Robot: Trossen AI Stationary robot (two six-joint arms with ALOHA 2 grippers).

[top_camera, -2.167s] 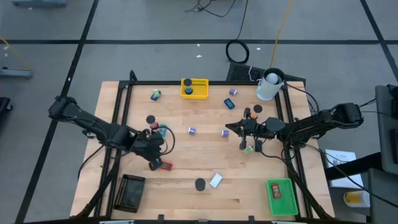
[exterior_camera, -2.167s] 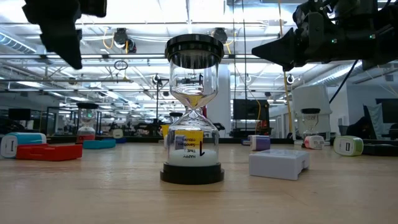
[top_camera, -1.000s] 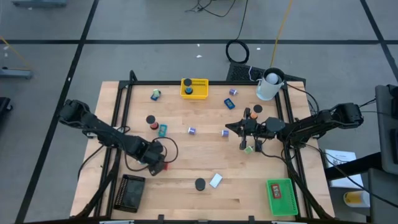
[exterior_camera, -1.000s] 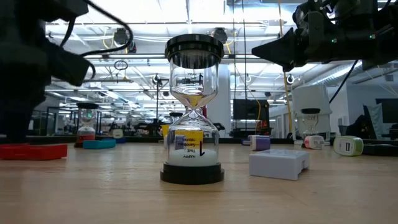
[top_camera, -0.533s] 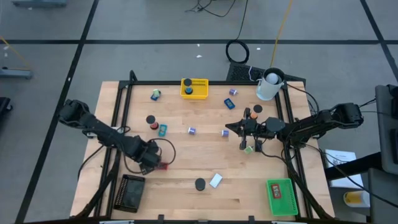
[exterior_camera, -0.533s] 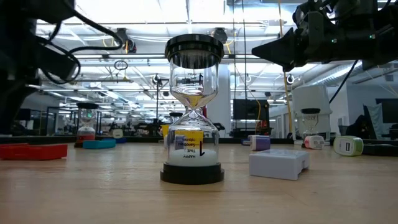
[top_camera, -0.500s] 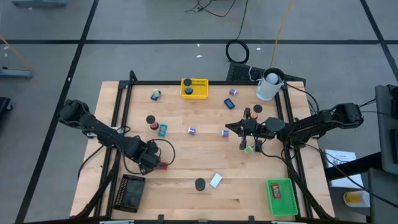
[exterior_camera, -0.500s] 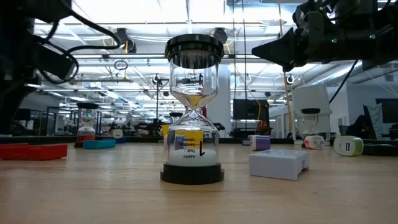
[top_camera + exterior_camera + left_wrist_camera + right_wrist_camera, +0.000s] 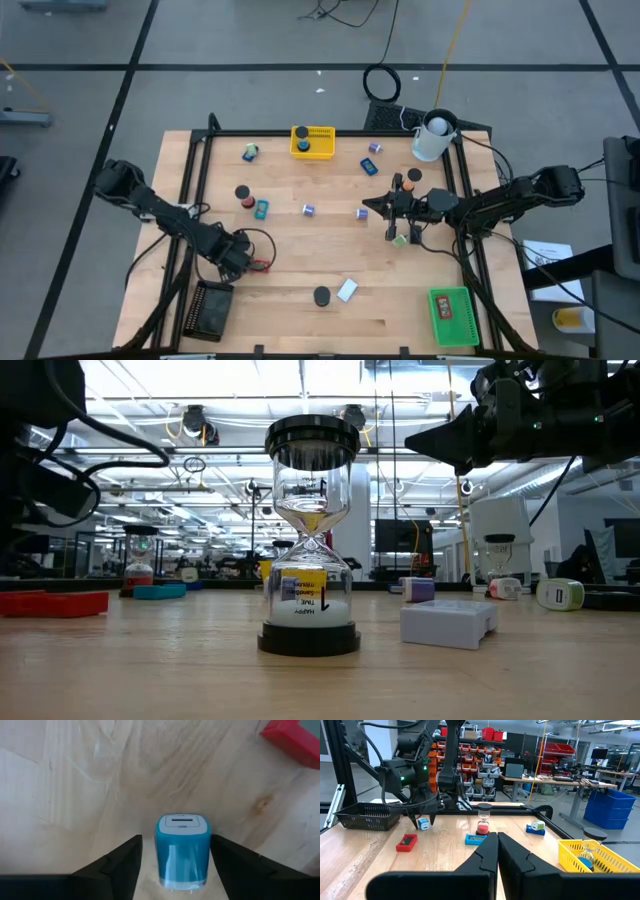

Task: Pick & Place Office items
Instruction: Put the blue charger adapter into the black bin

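My left hand [image 9: 172,865] is closing around the blue charger block [image 9: 183,851] upright, resting on the tabletop [image 9: 330,250], presumably for the black mesh tray [image 9: 211,310] nearby; only the wrist view shows that. Farther off, my right hand [image 9: 368,208] hovers, fingers pressed together.

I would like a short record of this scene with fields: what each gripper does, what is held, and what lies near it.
left gripper: front-left part of the table, closing on an item
held item: none yet; blue charger cube between the left fingers, resting on the wood
nearest item: red flat item, lying beside the left gripper
nearest tray: black mesh tray, at the front-left corner, just in front of the left gripper
right gripper: shut, empty, above the right-middle of the table
front centre: hourglass, upright
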